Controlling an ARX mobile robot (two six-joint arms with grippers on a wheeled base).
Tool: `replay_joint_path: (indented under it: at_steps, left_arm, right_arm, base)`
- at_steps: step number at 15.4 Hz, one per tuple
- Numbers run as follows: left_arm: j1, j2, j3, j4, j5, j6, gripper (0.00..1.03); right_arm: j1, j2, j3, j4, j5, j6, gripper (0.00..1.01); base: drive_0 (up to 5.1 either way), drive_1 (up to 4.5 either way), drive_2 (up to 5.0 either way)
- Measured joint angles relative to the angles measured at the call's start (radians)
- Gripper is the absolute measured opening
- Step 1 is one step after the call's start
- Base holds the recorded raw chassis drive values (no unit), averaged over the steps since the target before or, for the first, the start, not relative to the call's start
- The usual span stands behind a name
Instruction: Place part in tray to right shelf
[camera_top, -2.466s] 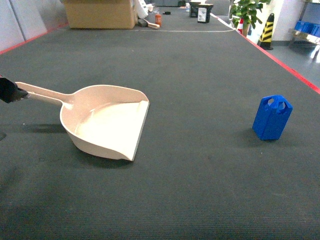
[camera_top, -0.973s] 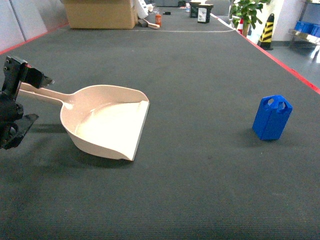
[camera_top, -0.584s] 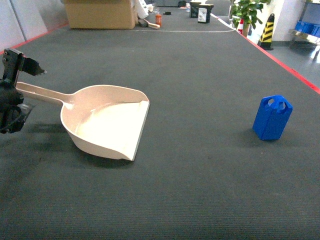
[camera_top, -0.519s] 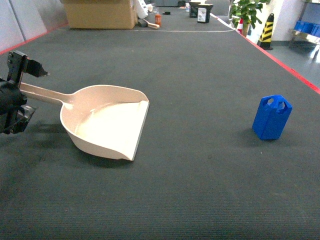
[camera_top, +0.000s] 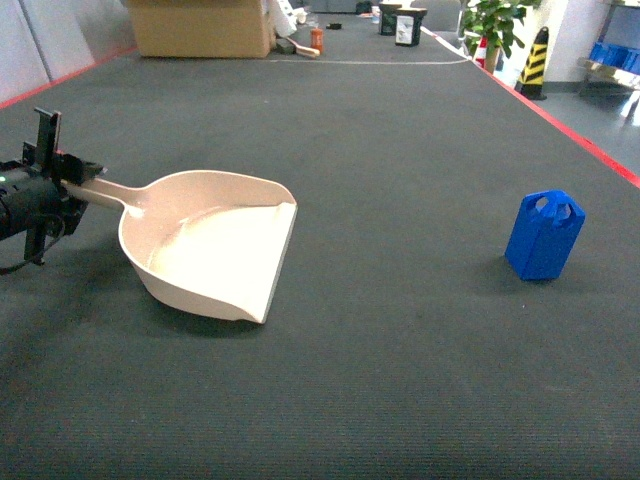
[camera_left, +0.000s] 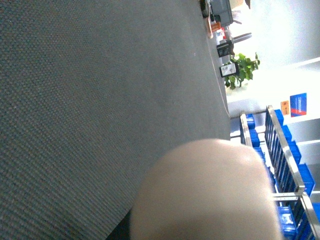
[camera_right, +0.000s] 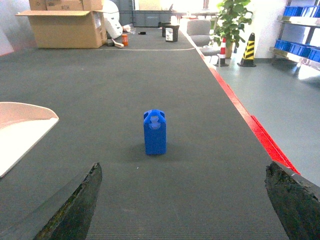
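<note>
The cream tray (camera_top: 215, 245) lies on the dark carpet at the left, its long handle (camera_top: 110, 190) pointing left. My left gripper (camera_top: 82, 182) is turned on its side and shut on the end of that handle. The left wrist view shows the blurred beige handle (camera_left: 205, 195). The blue part (camera_top: 544, 236) stands upright on the carpet at the right, apart from both arms. In the right wrist view the part (camera_right: 155, 132) stands well ahead of my open right gripper (camera_right: 182, 210), which holds nothing. The right shelf (camera_top: 612, 62) with blue crates is far right.
A cardboard box (camera_top: 200, 27) and small items sit at the carpet's far end. A potted plant (camera_top: 492, 25) and a striped cone (camera_top: 534, 62) stand beyond the red border line (camera_top: 570, 125). Bare grey floor lies right of that line.
My left gripper came in from the left edge, turned, and its jaws narrowed onto the handle end. The tray shifted very slightly left. The part has not moved.
</note>
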Motion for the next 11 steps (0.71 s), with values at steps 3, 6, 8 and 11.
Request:
replay_joint_path:
  at_steps: [3, 6, 8, 11]
  left_arm:
    - [-0.040, -0.144, -0.179, 0.155, 0.029, -0.025, 0.16]
    - [-0.100, -0.280, -0.321, 0.277, 0.046, -0.077, 0.15]
    - [-0.161, -0.350, -0.389, 0.327, 0.042, -0.131, 0.15]
    - [-0.287, -0.378, -0.449, 0.336, 0.035, -0.202, 0.14]
  right_arm:
    - [0.000, 0.000, 0.000, 0.000, 0.000, 0.000, 0.98]
    - [0.000, 0.000, 0.000, -0.001, 0.000, 0.000, 0.98]
    - [0.000, 0.000, 0.000, 0.000, 0.000, 0.000, 0.98]
    - [0.000, 0.000, 0.000, 0.000, 0.000, 0.000, 0.98]
  base:
    - [0.0, 0.00, 0.0]
    - [0.0, 0.00, 0.0]
    - [0.0, 0.00, 0.0]
    - [0.0, 0.00, 0.0]
